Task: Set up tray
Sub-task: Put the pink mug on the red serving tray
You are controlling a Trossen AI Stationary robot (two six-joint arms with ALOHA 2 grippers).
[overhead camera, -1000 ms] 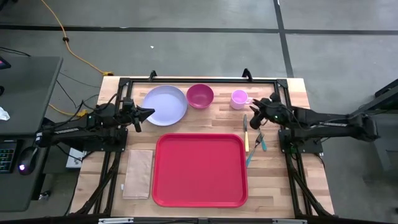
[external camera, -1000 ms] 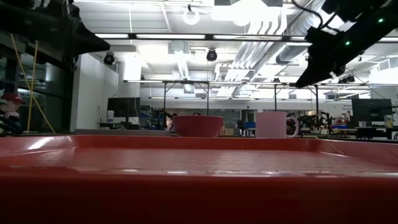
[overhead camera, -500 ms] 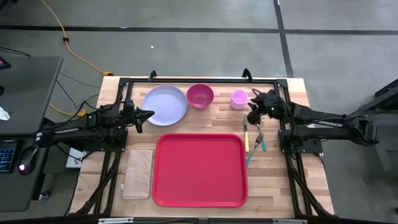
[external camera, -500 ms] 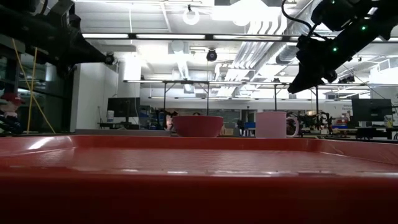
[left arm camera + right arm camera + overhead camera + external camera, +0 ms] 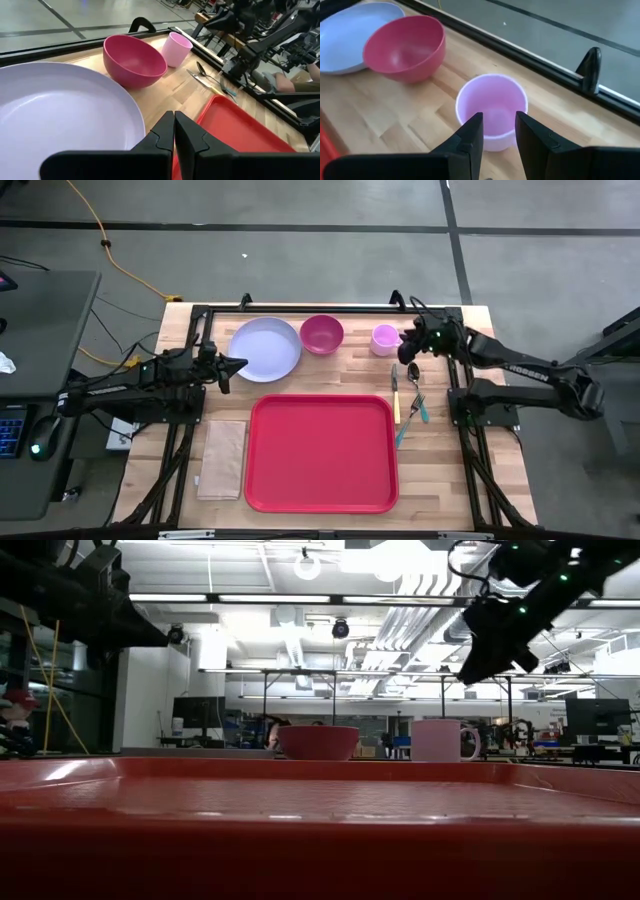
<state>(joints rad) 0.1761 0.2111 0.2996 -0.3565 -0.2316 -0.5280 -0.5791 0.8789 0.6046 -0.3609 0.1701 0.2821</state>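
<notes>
The red tray (image 5: 321, 452) lies flat on the wooden table, toward its near edge. Along the far edge stand a lavender plate (image 5: 266, 347), a magenta bowl (image 5: 322, 333) and a pink cup (image 5: 385, 339). My right gripper (image 5: 498, 116) hangs open just above the pink cup (image 5: 491, 107), on its right side, pointing slantwise down at it; in the low view it (image 5: 468, 673) is clear above the cup (image 5: 438, 740). My left gripper (image 5: 174, 120) is shut with nothing in it and hovers over the plate's near left rim.
A spoon (image 5: 413, 372), a yellow-handled piece (image 5: 396, 402) and a teal-handled fork (image 5: 420, 408) lie on the table to the right of the tray. A tan napkin (image 5: 222, 458) lies to its left. A black frame rail (image 5: 530, 60) runs along the far edge behind the cup.
My right gripper has swung from over the cutlery toward the table's far edge and up a little, rolling as it went, and now stands by the pink cup, its fingers as far apart as before. My left gripper has tipped down slightly.
</notes>
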